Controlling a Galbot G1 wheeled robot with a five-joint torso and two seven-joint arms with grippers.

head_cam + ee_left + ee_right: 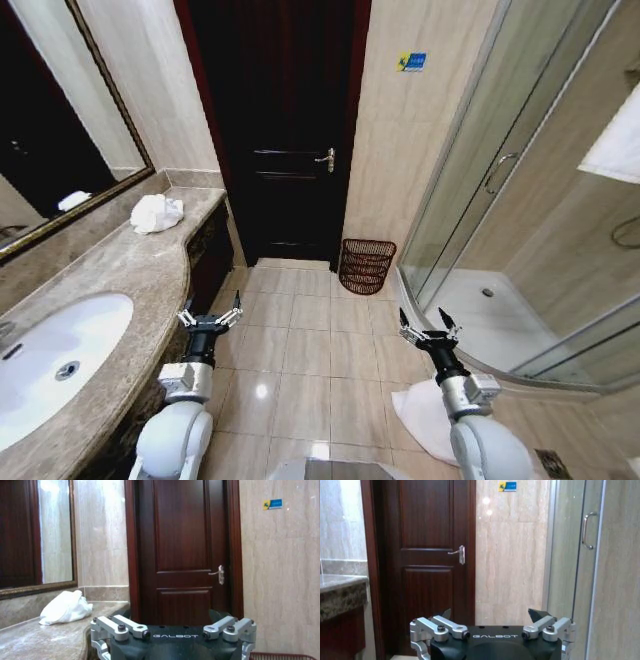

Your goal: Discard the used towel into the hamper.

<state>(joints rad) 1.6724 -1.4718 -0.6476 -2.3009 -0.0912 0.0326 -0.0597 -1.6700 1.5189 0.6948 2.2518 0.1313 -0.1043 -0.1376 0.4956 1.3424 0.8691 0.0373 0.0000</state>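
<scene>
The used towel (157, 213) is a crumpled white heap at the far end of the marble counter (120, 270), by the mirror. In the left wrist view the towel (65, 608) lies ahead and off to one side. The hamper (367, 265), a dark reddish-brown wire basket, stands on the floor against the wall beside the door; its rim (282, 655) just shows in the left wrist view. My left gripper (211, 315) (172, 615) hangs open beside the counter edge, well short of the towel. My right gripper (428, 325) (491, 614) is open over the floor, holding nothing.
A dark wooden door (285, 130) is shut straight ahead. A curved glass shower enclosure (500, 200) bounds the right side. The sink (60, 350) is set in the near counter. A white cloth (420, 405) lies on the tiled floor by my right arm.
</scene>
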